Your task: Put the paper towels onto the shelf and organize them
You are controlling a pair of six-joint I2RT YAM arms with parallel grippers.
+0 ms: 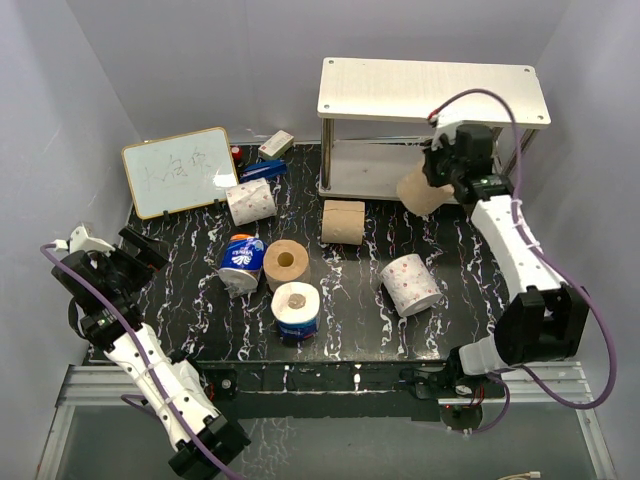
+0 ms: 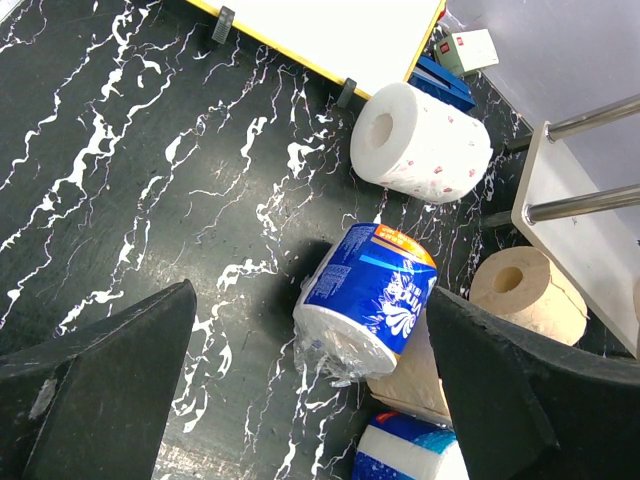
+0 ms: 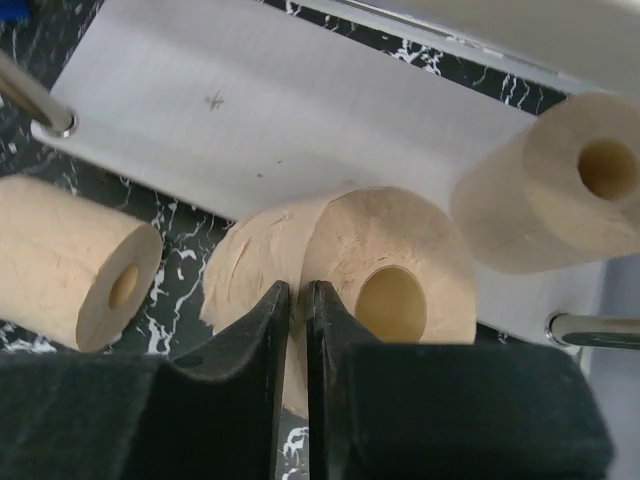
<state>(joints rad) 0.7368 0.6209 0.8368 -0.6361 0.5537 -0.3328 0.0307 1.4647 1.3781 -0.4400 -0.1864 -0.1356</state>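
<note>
My right pincer [image 3: 298, 300] is clenched on a tan roll [image 3: 340, 250]. The two fingers stand almost together, with a thin part of the roll between them, to the left of its core. I hold this roll at the front edge of the lower board [image 3: 250, 120] of the shelf [image 1: 432, 90], which stands at the far right corner of the bench [image 1: 200, 310]. Whether the roll touches the board, I cannot tell. A second tan roll [image 3: 560, 190] lies on the lower board toward its right end, just beside the one I hold. A third tan roll [image 1: 343, 222] lies on its side on the bench, just in front of the left end of the shelf.

My left pincer [image 1: 140, 255] is released, the fingers wide apart, and it hangs above the bench near the left edge. In front of it the blue roll [image 2: 370, 300] lies on its side. Just beside that one, in the middle of the bench, a fourth tan roll [image 1: 286, 262] stands upright. A blue-banded roll [image 1: 296, 312] stands upright nearer to the near edge. A white roll [image 1: 250, 200] lies beside the whiteboard [image 1: 180, 170], which leans at the far left corner. A spotted roll [image 1: 410, 283] lies between the middle and the right edge.
</note>
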